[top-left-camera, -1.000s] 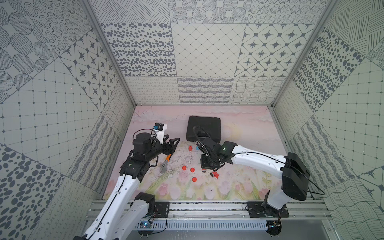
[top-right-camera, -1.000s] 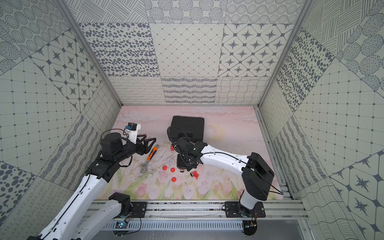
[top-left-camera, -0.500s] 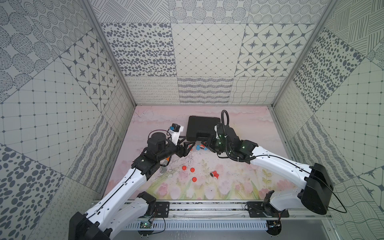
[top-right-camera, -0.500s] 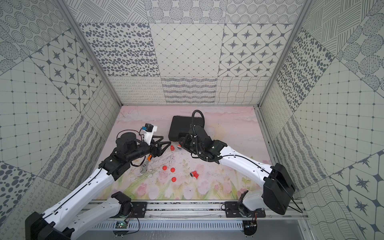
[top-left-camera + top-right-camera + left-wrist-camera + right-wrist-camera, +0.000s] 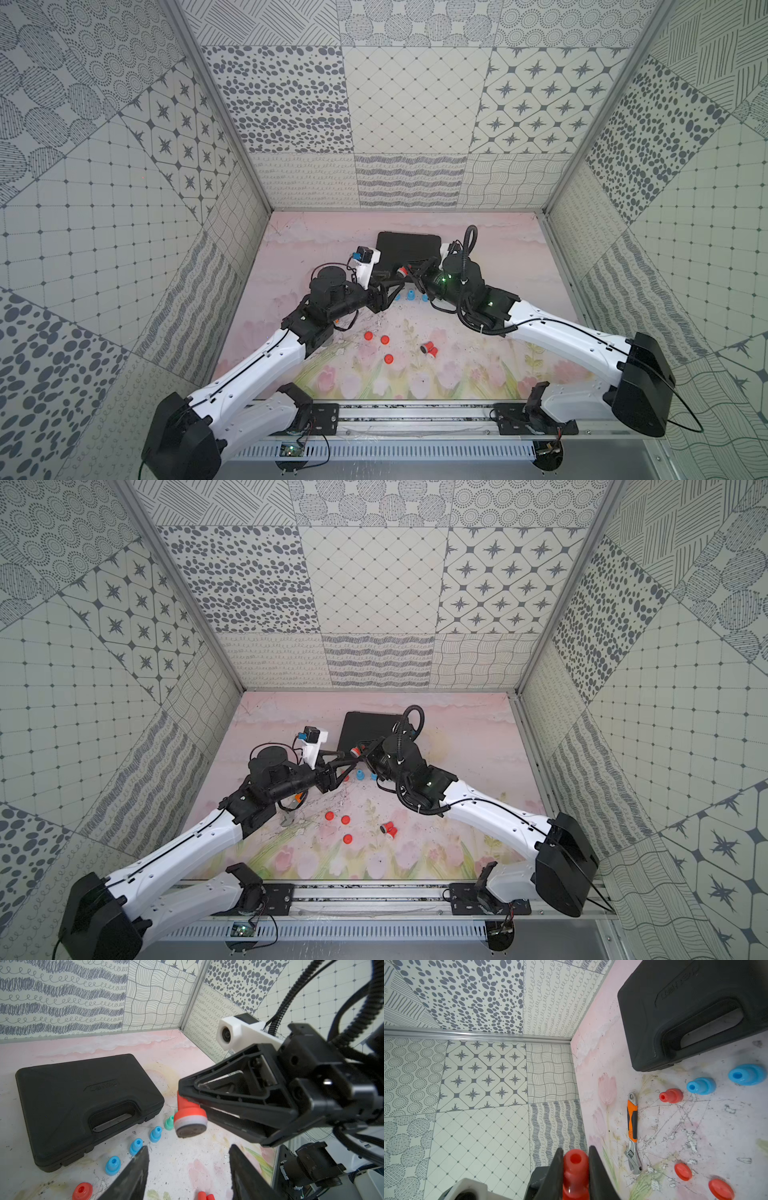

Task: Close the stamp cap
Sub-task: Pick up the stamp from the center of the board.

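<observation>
Pinching the red stamp (image 5: 575, 1172) by its neck, the right pincer (image 5: 575, 1150) is seen above the bench (image 5: 695, 1126); the left pincer (image 5: 188, 1148) is spread, the stamp just ahead of its tips.

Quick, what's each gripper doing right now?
Left gripper: open, holding nothing.
Right gripper: closed on the red stamp.

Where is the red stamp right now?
In the left wrist view the red stamp sits clamped in the right gripper, above the table, near the black case.
</observation>
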Action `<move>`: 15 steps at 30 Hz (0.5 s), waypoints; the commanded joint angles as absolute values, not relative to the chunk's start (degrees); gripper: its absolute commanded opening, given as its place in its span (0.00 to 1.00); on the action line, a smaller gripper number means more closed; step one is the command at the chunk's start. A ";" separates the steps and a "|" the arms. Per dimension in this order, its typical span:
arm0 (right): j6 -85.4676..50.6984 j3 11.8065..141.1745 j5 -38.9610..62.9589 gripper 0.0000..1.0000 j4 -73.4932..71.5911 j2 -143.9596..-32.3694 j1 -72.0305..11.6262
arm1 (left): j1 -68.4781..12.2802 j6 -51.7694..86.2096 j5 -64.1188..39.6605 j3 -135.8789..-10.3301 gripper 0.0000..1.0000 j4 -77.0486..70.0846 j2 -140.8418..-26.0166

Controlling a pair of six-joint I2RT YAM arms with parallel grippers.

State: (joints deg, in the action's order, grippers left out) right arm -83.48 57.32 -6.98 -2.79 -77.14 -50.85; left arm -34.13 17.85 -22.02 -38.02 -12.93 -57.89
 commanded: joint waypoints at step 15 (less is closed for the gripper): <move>-86.32 58.28 -7.56 0.04 -10.28 -76.97 -53.39 | -34.64 23.71 -16.33 -37.70 0.33 -26.81 -60.98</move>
State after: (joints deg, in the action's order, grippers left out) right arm -85.36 57.32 -8.16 -6.87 -77.17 -52.71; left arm -34.74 22.26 -19.62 -37.58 -21.06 -60.40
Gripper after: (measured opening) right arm 0.199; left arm 0.339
